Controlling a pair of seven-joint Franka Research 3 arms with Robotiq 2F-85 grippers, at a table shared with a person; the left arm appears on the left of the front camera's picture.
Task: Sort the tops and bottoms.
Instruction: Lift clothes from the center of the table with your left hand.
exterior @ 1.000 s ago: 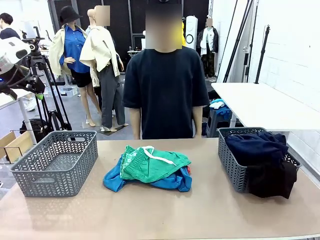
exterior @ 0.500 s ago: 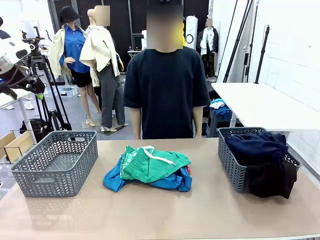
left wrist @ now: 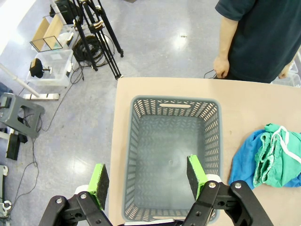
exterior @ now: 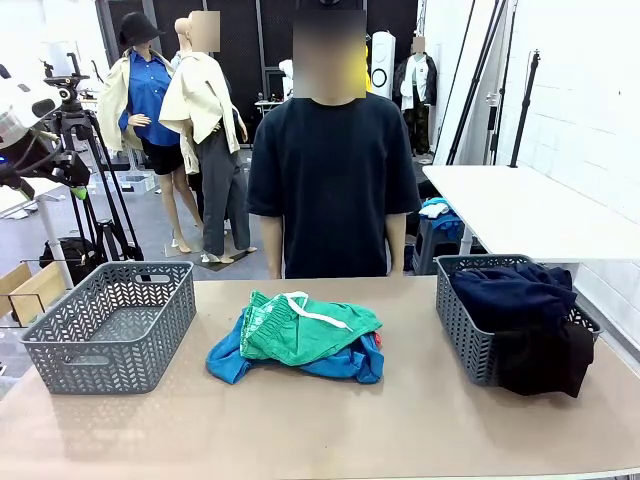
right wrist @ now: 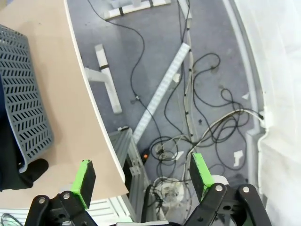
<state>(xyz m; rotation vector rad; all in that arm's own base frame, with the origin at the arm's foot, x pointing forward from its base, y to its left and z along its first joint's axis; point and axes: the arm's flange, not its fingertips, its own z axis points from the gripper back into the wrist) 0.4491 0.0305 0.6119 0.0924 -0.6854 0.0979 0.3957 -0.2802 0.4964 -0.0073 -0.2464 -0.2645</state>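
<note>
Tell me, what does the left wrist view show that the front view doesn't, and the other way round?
Left wrist view's extras: a look straight down between the open green pads of the left gripper into the grey basket, plus a clear box on the floor. Front view's extras: a second basket at the right, holding dark navy trousers and a black garment hanging over its side. Shared: the grey basket, the green shorts lying on a blue garment, and the person.
</note>
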